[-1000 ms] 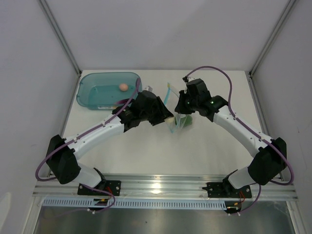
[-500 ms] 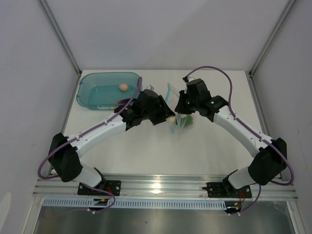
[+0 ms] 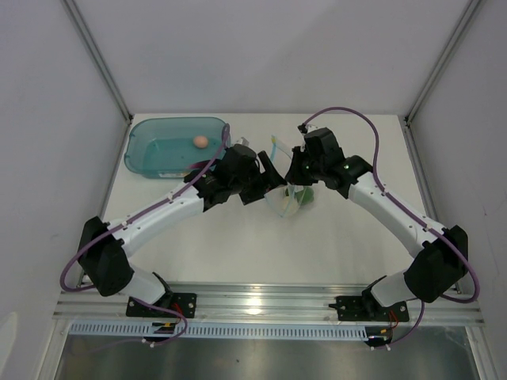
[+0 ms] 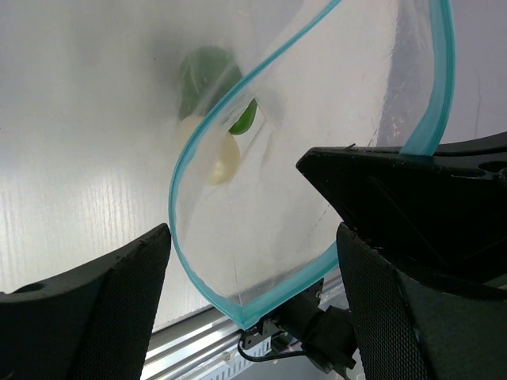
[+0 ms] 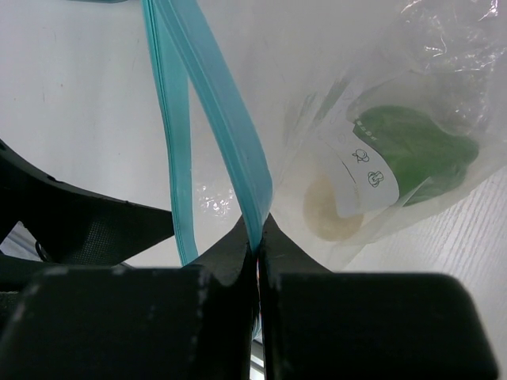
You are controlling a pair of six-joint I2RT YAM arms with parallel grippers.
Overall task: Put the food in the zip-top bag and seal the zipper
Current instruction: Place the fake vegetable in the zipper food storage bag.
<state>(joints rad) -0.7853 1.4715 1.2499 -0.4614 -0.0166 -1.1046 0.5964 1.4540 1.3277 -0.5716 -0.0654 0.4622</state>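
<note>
The left gripper (image 4: 247, 237) is springing open at the mouth of the zip-top bag (image 3: 289, 199), its two fingers now standing wide with nothing between them but the gaping loop of the zipper (image 4: 178, 198). Half a second ago it was half closed, with a pale round shape at its tip beside the bag. That shape is no longer showing at the tip, and a cream ball (image 4: 218, 158) is lying inside the bag against the green pepper (image 4: 202, 75), so the ball appears to have just been dropped in. From above, the bag is also looking rounder and fuller than a moment ago. The right gripper (image 5: 255, 237) is keeping its jaws pinched shut on the zipper's light-blue strip at the bag's far edge, holding the mouth up and open while the bag's body is sagging onto the table (image 3: 238, 245). In its wrist view the pepper and the cream ball are sitting together at the bag's bottom, behind the printed plastic. One pinkish ball (image 3: 201, 141) is waiting in the teal tub (image 3: 158, 152), well apart from the bag on the left arm's side. The eggplant can be partly made out at the tub's near right corner, beside the left arm. By this reading, at least two pieces are bagged and two are plainly outstanding. The left arm's likely next job is a trip from the bag to the tub, with the sealing of the zipper not yet begun.
</note>
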